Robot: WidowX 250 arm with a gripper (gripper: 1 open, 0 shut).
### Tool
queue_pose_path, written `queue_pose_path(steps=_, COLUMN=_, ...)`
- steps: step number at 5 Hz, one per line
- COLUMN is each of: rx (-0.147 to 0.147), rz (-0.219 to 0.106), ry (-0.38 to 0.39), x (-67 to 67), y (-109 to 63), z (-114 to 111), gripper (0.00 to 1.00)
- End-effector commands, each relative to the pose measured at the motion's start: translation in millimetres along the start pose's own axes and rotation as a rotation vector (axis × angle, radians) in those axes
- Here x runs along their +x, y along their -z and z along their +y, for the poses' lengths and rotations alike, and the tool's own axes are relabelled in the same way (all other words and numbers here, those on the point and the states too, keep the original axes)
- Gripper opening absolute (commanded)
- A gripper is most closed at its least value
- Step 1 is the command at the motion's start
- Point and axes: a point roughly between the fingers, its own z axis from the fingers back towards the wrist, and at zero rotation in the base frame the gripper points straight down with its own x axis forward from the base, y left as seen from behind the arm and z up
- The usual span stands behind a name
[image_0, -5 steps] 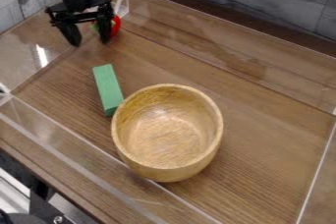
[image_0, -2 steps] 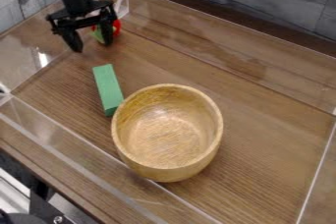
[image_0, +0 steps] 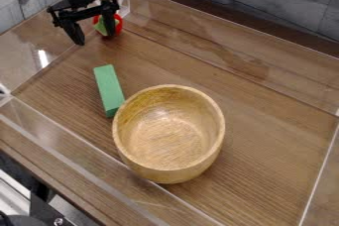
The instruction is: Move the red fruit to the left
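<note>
A: Where's the red fruit [image_0: 114,24]?
B: At the desk's [image_0: 265,101] far left corner, about eleven o'clock from the wooden bowl [image_0: 169,132], resting on the surface.
A: And the gripper [image_0: 87,28]?
B: The fruit sits at its three o'clock, just behind the right finger; jaws spread wide, holding nothing.
A: Anything between?
B: A green block [image_0: 109,89], at the bowl's ten o'clock.

Fruit [image_0: 114,24]: glossy red, mostly hidden behind the black gripper [image_0: 90,30]. Block [image_0: 109,89]: plain green. Bowl [image_0: 169,134]: light tan wood with visible grain; table [image_0: 252,81]: darker brown wood grain.
</note>
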Motion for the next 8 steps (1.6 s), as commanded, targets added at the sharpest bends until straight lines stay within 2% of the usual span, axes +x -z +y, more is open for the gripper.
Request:
queue_pose_path(steps=1, rx=-0.025, rz=-0.134, ry=0.006, x=7.5, y=-52.9, z=-20.3, gripper=1.0)
queue_pose_path(steps=2, rx=-0.039, rz=-0.147, ry=0.0, x=-0.6, y=-66.6, z=-32.3, gripper=1.0)
queue_pose_path(steps=3, rx=-0.029, rz=-0.16, ry=-0.064, x=4.1, y=-57.3, z=-33.6, gripper=0.0)
queue_pose_path(steps=4, rx=-0.011, rz=-0.182, ry=-0.137, x=12.6, y=-43.8, z=-28.3, gripper=0.0)
queue_pose_path(steps=5, rx=0.008, rz=-0.201, ry=-0.209, x=22.0, y=-40.7, z=-26.8, gripper=0.0)
queue_pose_path(steps=6, rx=0.025, rz=-0.216, ry=-0.281, x=29.3, y=-43.9, z=-27.2, gripper=1.0)
queue_pose_path(steps=8, rx=0.038, rz=-0.191, ry=-0.164, x=28.8, y=-33.1, z=-28.8, gripper=1.0)
